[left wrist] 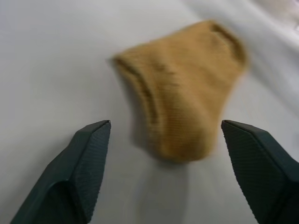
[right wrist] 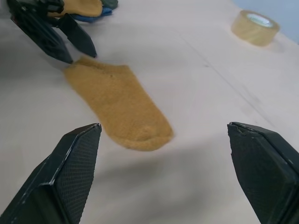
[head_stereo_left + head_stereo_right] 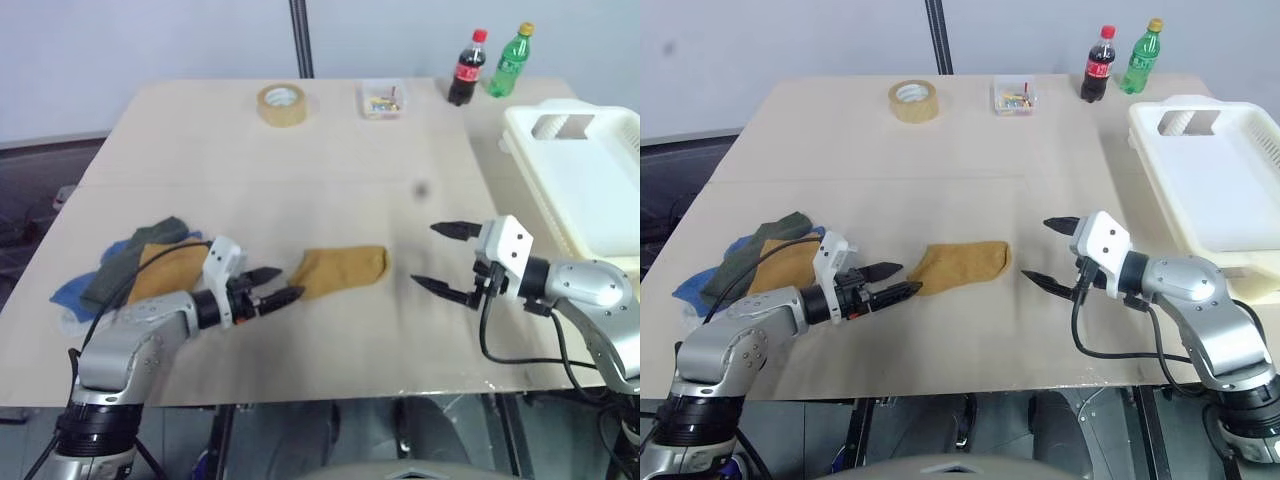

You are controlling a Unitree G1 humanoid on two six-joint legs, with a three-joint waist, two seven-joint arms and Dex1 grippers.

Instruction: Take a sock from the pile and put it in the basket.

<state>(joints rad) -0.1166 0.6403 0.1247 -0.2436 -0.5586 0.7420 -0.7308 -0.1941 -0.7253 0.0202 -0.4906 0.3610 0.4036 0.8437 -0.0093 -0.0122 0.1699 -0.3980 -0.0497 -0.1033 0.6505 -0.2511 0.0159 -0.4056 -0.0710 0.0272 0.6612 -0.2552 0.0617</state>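
Now, sock: one mustard sock [image 3: 342, 270] lies flat in the middle of the worktop [image 3: 330, 160], apart from the pile [image 3: 130, 265] at the robot's left
Left gripper: left gripper [image 3: 274, 287] sits low at the sock's near end, fingers spread and released, nothing between them; from its wrist view the sock lies just ahead of the tips
Right gripper: right gripper [image 3: 443, 258] hovers on the sock's other side, fingers wide apart and empty, aimed across at the toe end
Basket: cream basket [image 3: 560, 150] waits at the far right edge, well apart from the sock
Step in hand: looks like a pick from the worktop, so the left arm should collect the sock
How to do it well: come down over the near end, straddle the fabric with both fingers, press lightly into the worktop, then pinch a good fold
Watch for: a soft knit slides flat; a shallow nip may slip, so lift clear before swinging to the basket
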